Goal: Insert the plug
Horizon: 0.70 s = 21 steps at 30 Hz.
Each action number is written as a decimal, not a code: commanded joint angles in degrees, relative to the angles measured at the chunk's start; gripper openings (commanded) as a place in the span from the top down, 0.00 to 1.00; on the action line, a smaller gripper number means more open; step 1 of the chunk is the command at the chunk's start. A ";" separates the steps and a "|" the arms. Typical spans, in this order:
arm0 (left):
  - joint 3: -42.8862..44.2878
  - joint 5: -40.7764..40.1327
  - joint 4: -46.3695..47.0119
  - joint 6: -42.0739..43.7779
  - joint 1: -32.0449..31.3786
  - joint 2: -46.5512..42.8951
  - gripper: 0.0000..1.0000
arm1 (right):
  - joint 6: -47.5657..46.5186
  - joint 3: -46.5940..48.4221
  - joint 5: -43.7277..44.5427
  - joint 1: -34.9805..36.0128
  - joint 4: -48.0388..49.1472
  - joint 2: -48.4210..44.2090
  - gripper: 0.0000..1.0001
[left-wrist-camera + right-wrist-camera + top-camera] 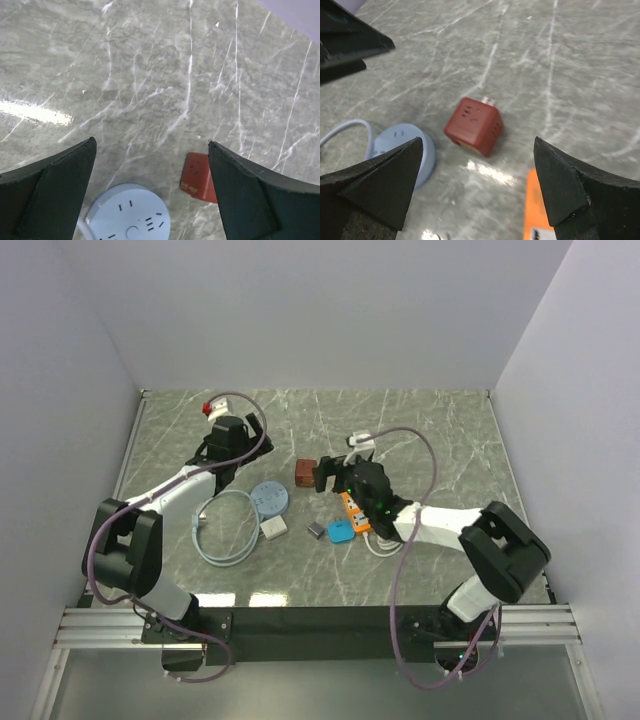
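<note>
Right jaws: spread wide, empty, hanging over the cube.
Left jaws: spread wide, empty, over bare desk.
Cube: red, mid-desk, prongs showing; apparently the plug.
Socket: round, near-left of cube, not touching.
Strip: orange, near-right of cube.

Cube adapter right of round socket, charger block before the socket, power strip farther right

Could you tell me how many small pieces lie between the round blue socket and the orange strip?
3: a white block beside the round blue socket, a grey piece midway, a blue piece beside the orange strip. The right arm may hide more.
</note>
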 commanded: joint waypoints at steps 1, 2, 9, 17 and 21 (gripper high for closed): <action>-0.93 3.39 4.42 2.37 1.24 -0.52 0.01 | 1.18 6.95 4.09 1.79 -1.11 3.89 0.03; -0.93 4.18 5.20 2.29 1.77 -0.25 0.01 | 1.36 7.92 4.97 2.23 -1.74 5.64 0.04; 3.71 7.70 8.82 2.98 4.41 2.47 0.01 | 6.19 16.10 9.90 4.78 -10.25 13.47 0.05; 0.58 9.72 10.57 3.87 6.87 0.02 0.00 | 9.28 22.50 8.41 5.04 -12.72 21.20 0.07; -0.66 10.16 11.62 3.69 7.14 -1.12 0.00 | 8.31 25.15 9.55 5.83 -14.48 23.67 0.07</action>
